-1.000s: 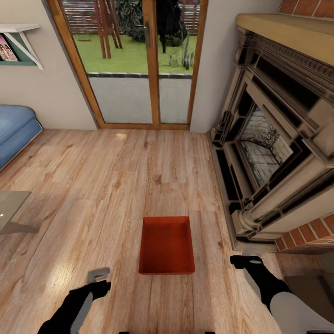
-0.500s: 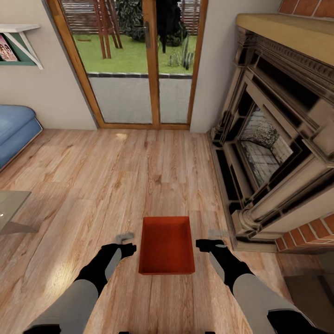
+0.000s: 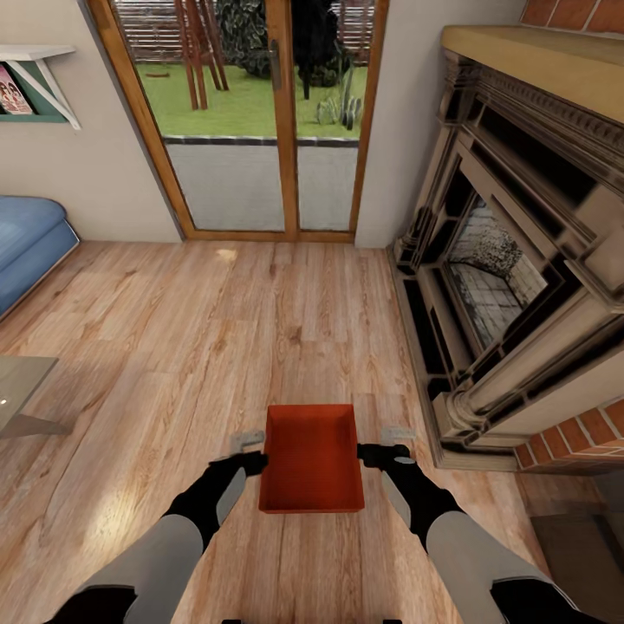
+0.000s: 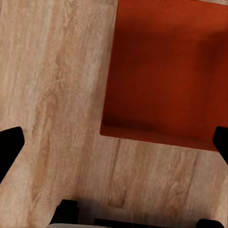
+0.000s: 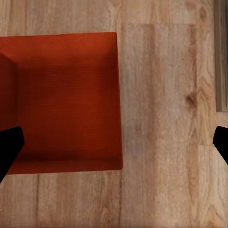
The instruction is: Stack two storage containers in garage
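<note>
1. Sitting on the light wood-plank floor (image 3: 217, 347) of the living room, one orange-red storage container (image 3: 311, 458) lies open side up, straight ahead of the robot and a little way out from the stone fireplace (image 3: 511, 260).
2. Its inside is bare and its long sides run away from the robot toward the wood-framed glass doors (image 3: 251, 113).
3. The left gripper (image 3: 251, 442) hangs over the floor just beside the container's left wall; whether it touches the wall I cannot tell.
4. In the left wrist view its jaws stand wide apart, the dark fingertips (image 4: 9, 147) at opposite edges of the picture, with planks and a corner of the container (image 4: 166, 76) between them and nothing held.
5. The right gripper (image 3: 394, 438) hangs just beside the container's right wall, level with the left one.
6. The right wrist view shows its jaws spread wide too, fingertips (image 5: 8, 147) far apart over the container (image 5: 61, 99) and the floor, holding nothing.
7. A blue sofa (image 3: 30, 243) stands at the far left, well apart from the container.
</note>
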### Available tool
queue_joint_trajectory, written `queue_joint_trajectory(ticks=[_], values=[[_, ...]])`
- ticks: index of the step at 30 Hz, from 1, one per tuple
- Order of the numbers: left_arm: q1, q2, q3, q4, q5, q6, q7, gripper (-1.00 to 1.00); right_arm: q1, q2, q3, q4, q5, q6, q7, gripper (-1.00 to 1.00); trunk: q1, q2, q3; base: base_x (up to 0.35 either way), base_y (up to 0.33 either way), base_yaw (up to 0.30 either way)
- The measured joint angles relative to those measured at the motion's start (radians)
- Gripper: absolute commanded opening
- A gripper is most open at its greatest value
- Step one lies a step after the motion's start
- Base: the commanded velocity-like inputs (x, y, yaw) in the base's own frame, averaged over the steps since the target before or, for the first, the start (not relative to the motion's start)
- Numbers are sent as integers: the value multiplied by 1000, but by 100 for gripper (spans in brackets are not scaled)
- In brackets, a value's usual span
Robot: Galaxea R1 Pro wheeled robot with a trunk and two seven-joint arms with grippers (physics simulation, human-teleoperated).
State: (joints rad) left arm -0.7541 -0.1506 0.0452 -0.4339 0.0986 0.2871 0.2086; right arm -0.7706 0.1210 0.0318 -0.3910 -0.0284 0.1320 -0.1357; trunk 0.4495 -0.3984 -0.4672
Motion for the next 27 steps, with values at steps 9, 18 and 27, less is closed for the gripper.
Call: queue_joint_trajectory(ticks=[9,18,27], values=[[0,-4,-1,-36,-27,-8,15,100,1,-1,-1,77,-2,-15,12,100,0,0,0,0,0,0],[0,-4,-1,-53,-28,-8,17,100,1,0,0,107,1,-38,8,100,0,0,0,0,0,0],[0,-15,0,-55,-26,-7,18,100,1,-1,-1,108,2,-39,1,100,0,0,0,0,0,0]])
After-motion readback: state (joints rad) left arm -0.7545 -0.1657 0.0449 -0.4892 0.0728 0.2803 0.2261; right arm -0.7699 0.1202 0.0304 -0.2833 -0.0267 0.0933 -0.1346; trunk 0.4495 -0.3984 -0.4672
